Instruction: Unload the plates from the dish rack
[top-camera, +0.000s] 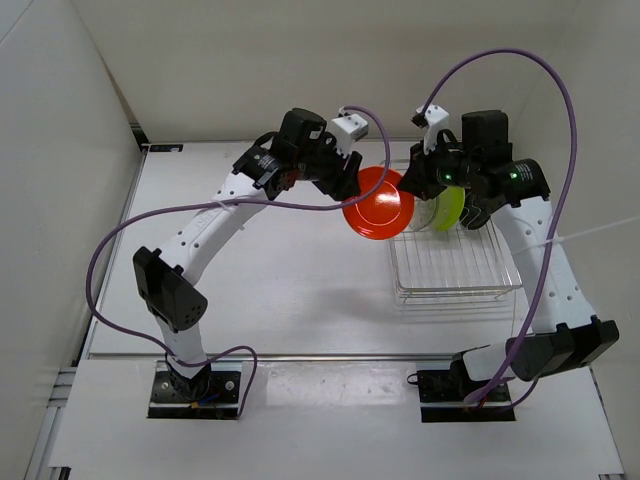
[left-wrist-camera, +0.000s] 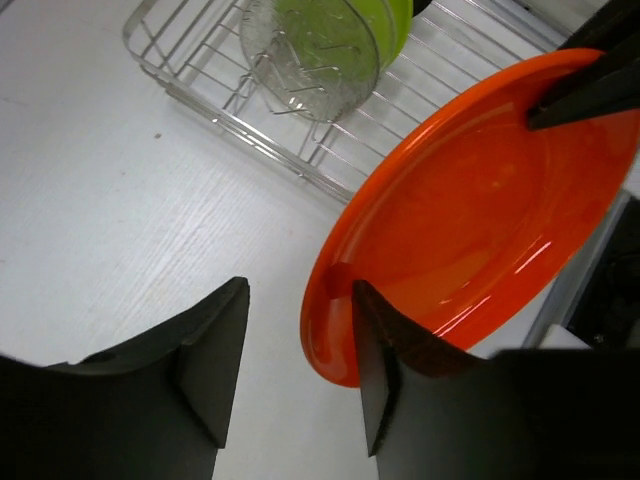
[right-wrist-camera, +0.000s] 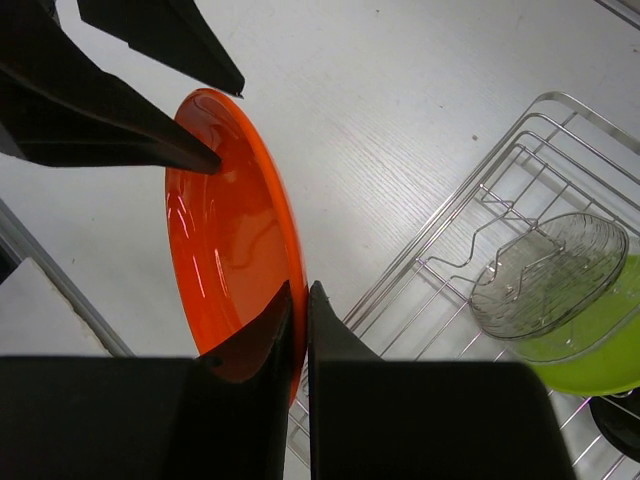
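Above the table (top-camera: 260, 270), just left of the dish rack (top-camera: 455, 262), the orange plate (top-camera: 378, 203) is held on edge in the air, its rim pinched tight by the right gripper (right-wrist-camera: 298, 290). The opposite rim is straddled by the left gripper (left-wrist-camera: 300, 290), whose jaws stand apart with nothing clamped. If the right grip were released before that rim is clamped, the plate would likely be dropped. The clear plate (left-wrist-camera: 305, 50) and lime green plate (left-wrist-camera: 392, 20) are left in the rack.

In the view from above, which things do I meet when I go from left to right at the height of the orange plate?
left gripper → orange plate → right gripper → green plate
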